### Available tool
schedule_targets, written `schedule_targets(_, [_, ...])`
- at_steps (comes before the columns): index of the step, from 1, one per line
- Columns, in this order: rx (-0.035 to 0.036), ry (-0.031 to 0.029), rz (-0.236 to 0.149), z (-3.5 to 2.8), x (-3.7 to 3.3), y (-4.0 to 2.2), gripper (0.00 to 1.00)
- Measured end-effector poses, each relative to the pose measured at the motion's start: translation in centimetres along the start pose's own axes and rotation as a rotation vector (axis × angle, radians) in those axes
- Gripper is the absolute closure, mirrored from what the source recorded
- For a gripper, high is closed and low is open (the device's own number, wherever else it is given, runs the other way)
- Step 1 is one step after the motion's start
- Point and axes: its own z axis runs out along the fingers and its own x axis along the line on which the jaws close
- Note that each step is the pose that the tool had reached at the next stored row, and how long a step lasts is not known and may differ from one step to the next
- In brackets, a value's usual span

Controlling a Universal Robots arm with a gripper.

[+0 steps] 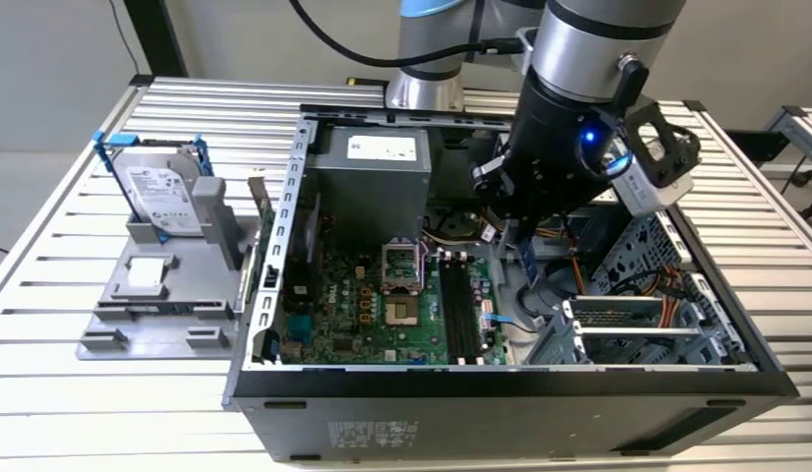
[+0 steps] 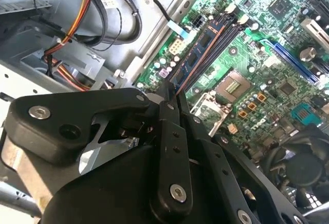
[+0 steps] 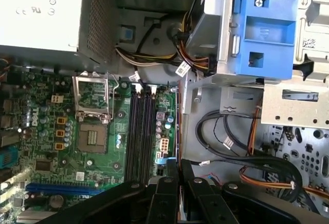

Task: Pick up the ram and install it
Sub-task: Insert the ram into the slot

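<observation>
My gripper (image 1: 522,241) hangs inside the open computer case (image 1: 291,295), shut on the ram (image 1: 526,262). In the first wrist view the ram is a thin stick seen edge-on, running out from between the black fingers (image 3: 165,188). The second wrist view shows its small chips and blue board ahead of the gripper (image 2: 172,94). In the first wrist view the ram (image 3: 178,126) hovers over the motherboard's edge, just beside the black memory slots (image 3: 140,131) and parallel to them. The slots (image 1: 461,305) look empty.
The power supply (image 1: 370,172) fills the case's back left part. A drive cage with a blue bracket (image 3: 267,26) and loose cables (image 3: 241,147) lie beside the board. On the exterior view's left, a silver hard drive (image 1: 157,192) stands in a grey holder (image 1: 157,295).
</observation>
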Motion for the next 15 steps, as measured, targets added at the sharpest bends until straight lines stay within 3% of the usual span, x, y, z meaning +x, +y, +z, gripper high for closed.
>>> schedule_targets(5, [0.0067,-0.0015,0.035,0.79,0.23,-0.02,1.0])
schedule_targets(15, [0.0234,-0.0024,0.066,2.36,0.57,0.07,1.0])
